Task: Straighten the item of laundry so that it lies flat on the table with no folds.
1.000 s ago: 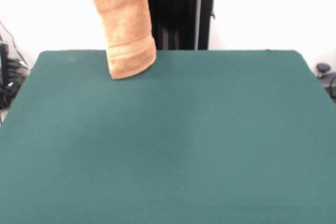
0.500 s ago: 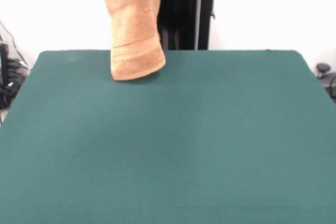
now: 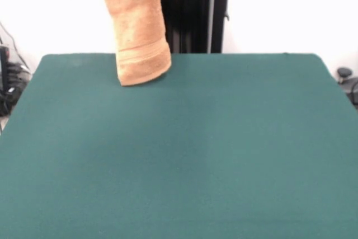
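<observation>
Black pedestal upright past the far edge of the tabletop, a red and black rim across its top at the upper border. White wall behind. Dark cables and gear off the left side, a small dark knob-like object off the right corner; too small to name either. Nothing lying on the green felt, nothing between the hanging cloth and the surface below it.

Towel suspended in a narrow vertical column, running out of the frame at the top, left of the pedestal and partly in front of it. Orange-tan terry, folded lengthwise on itself, leaning slightly so the lower end sits further right than the upper part. Woven band and hem across the bottom end, that end rounded and bunched, hanging at the far left part of the tabletop; whether touching the felt or just above, cannot tell.

Claw out of sight above the upper border; state impossible to tell.
</observation>
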Tool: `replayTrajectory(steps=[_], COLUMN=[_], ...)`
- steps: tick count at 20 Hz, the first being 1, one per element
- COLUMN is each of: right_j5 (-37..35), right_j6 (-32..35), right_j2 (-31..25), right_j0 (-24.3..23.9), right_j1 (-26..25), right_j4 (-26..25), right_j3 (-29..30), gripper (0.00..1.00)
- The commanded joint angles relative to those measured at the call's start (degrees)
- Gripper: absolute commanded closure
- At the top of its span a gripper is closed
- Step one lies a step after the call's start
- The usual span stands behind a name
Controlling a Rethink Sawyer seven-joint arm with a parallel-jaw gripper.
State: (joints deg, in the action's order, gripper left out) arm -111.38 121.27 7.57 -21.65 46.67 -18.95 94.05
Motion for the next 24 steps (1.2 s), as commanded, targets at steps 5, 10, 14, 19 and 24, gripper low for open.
replayTrajectory(steps=[5,10,14,19,24], right_j5=[4.74,27.87,49.72,62.62,61.56], right_j6=[7.14,-4.19,-13.02,-16.97,-16.35], right_j2=[-2.89,-9.16,-13.67,-17.22,-16.94], right_j0=[2.84,1.76,-0.6,-3.3,-2.7], right_j1=[-0.8,-1.3,1.99,4.13,2.66], right_j4=[0.06,-10.33,-14.83,-16.92,-17.28], right_j3=[-2.45,-9.55,-8.0,-5.97,-8.05], gripper=[1.0,1.0,1.0,1.0,1.0])
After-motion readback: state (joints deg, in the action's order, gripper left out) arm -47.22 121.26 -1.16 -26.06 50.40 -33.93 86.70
